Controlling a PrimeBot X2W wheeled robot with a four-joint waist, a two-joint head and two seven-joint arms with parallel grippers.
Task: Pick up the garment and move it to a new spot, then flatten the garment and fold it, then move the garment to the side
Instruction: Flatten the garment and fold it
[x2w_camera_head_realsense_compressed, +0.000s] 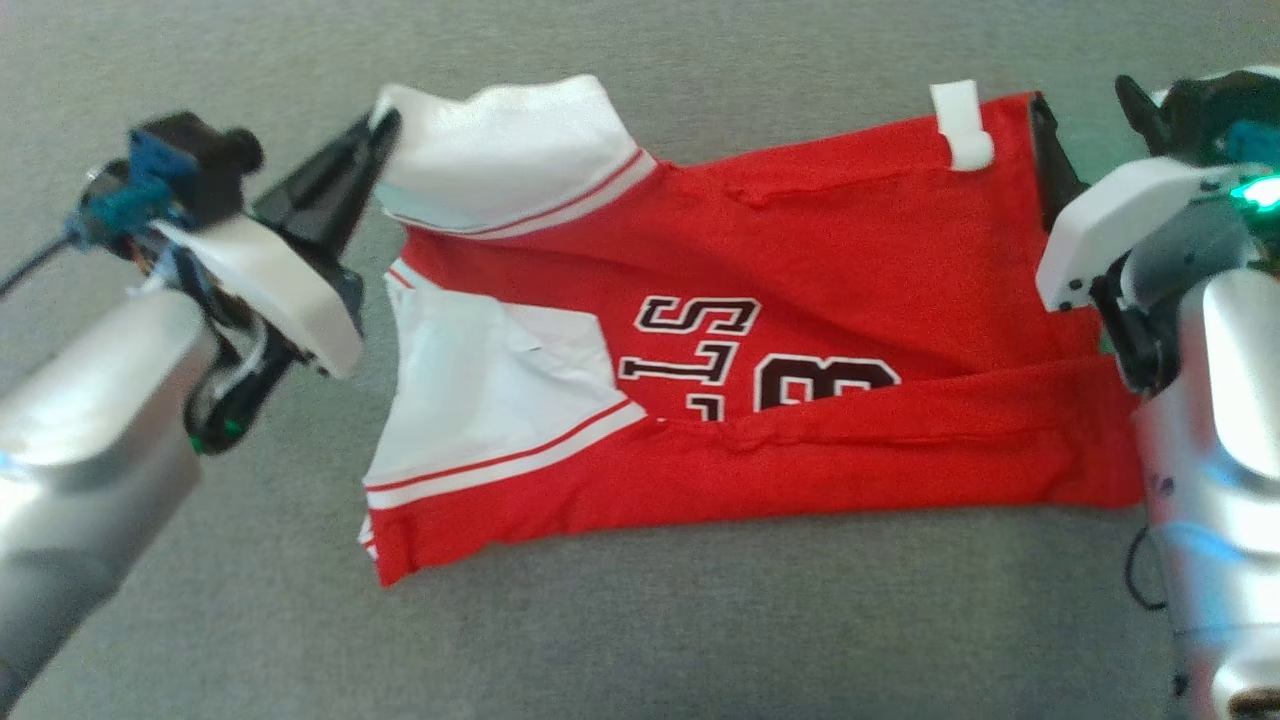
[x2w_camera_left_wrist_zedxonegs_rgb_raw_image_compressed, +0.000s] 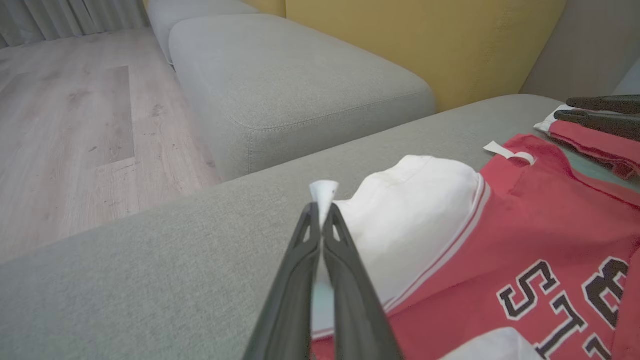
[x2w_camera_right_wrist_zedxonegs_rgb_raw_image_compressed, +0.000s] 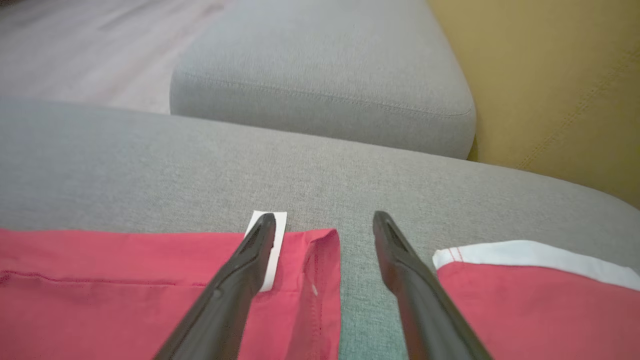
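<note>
1. One red garment with white sleeves and dark lettering lies spread out, partly folded lengthwise, its lower edge doubled up over the lettering.
2. At the garment's upper left corner, the left hand is pinched tight on the tip of a white sleeve. A small peak of cloth pokes out past the fingertips.
3. At the garment's right end, the right hand is spread wide and holds nothing. One finger is over the red cloth beside a white tab.
4. Under the garment is a grey cushion.
5. Beyond the garment stand a second cushion, a yellow backrest and a wooden floor.
</note>
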